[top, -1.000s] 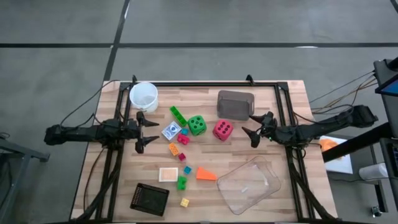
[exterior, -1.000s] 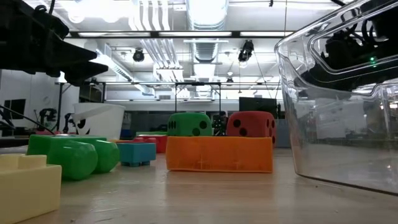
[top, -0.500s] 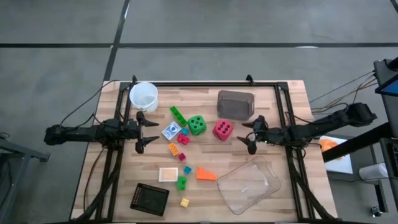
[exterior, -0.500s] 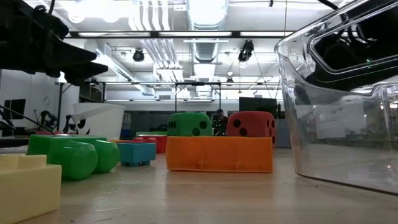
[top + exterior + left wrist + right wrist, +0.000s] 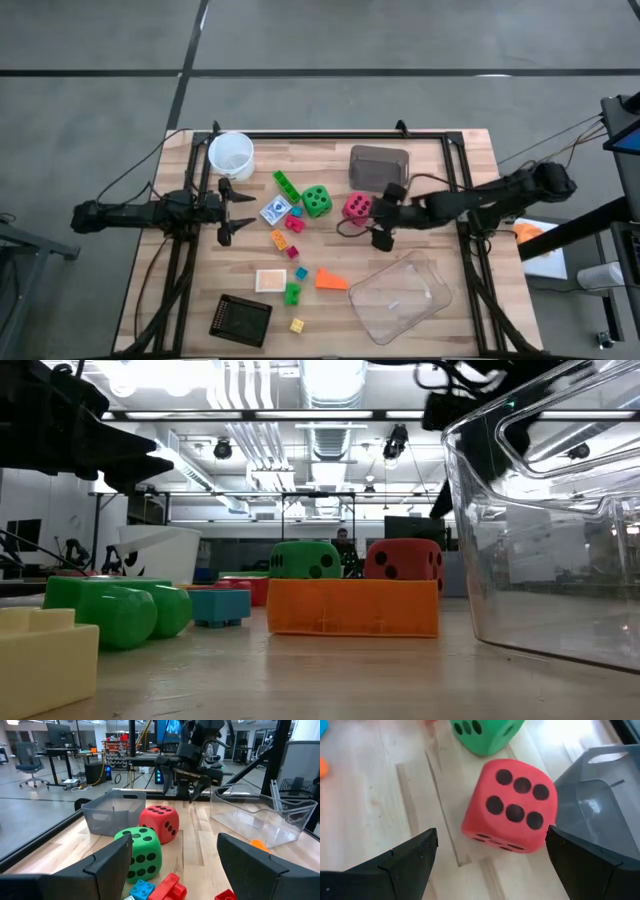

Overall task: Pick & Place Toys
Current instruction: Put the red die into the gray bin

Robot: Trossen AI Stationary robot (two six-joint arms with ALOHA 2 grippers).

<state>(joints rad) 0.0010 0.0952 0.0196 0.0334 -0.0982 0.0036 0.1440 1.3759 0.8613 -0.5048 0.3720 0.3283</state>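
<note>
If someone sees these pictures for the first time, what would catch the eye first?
Probably the red die near the table's middle, with the right pincer open right beside it, and the green die next to it. Small bright bricks lie scattered in front of them, and a clear tray sits toward the front right corner.

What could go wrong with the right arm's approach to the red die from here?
1. The red die sits close beside the grey bin; the open right gripper may have a finger catch the bin wall.
2. The green die lies just past the red one; a push could knock them together.
3. The clear tray is close to the arm's near side; a low swing could clip its rim.
</note>
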